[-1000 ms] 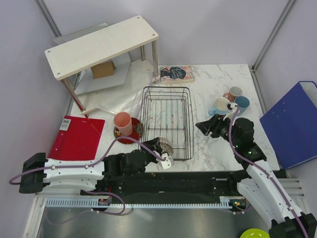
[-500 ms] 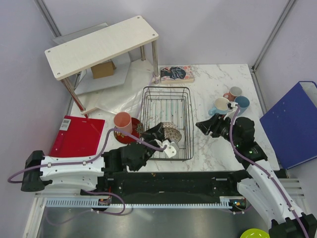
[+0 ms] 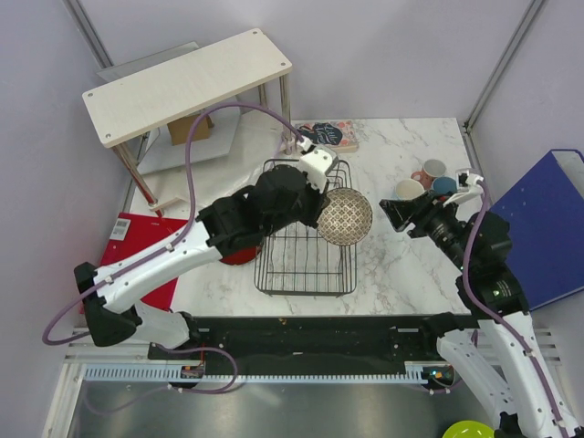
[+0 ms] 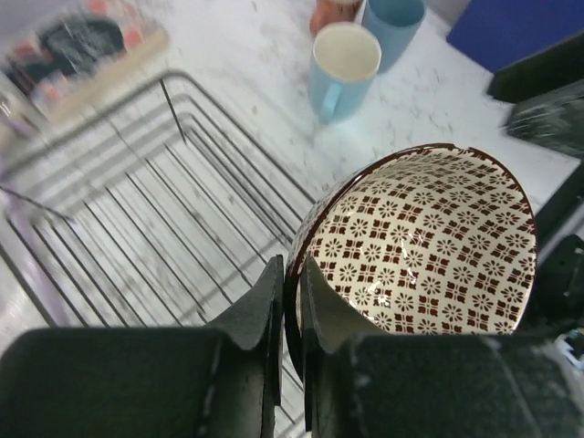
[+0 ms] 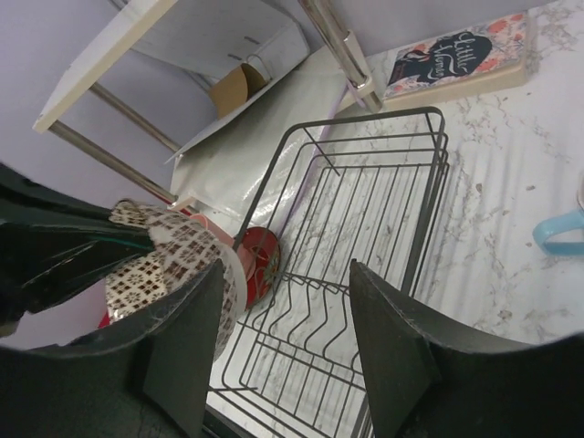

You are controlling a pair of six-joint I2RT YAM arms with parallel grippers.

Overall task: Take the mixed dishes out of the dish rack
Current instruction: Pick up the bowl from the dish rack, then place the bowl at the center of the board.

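My left gripper (image 3: 326,208) is shut on the rim of the brown-patterned bowl (image 3: 346,217). It holds the bowl tilted in the air over the right side of the black wire dish rack (image 3: 306,293). In the left wrist view the fingertips (image 4: 273,285) pinch the bowl (image 4: 429,237) wall between them. My right gripper (image 3: 398,213) stands open just right of the bowl, with nothing between its fingers. Two light blue mugs (image 3: 408,190) (image 3: 445,186) and a pink mug (image 3: 430,170) stand on the marble to the right. The dark red plate (image 5: 259,261) lies left of the rack.
A white wooden shelf (image 3: 187,82) stands at the back left with a cardboard box (image 3: 189,128) under it. A book (image 3: 326,135) lies behind the rack. A red folder (image 3: 137,265) is at the left edge, and a blue binder (image 3: 538,228) at the right.
My left arm has lifted the bowl from the rack's near end, up and to the right. My right gripper has drawn back a little to the right, still open.
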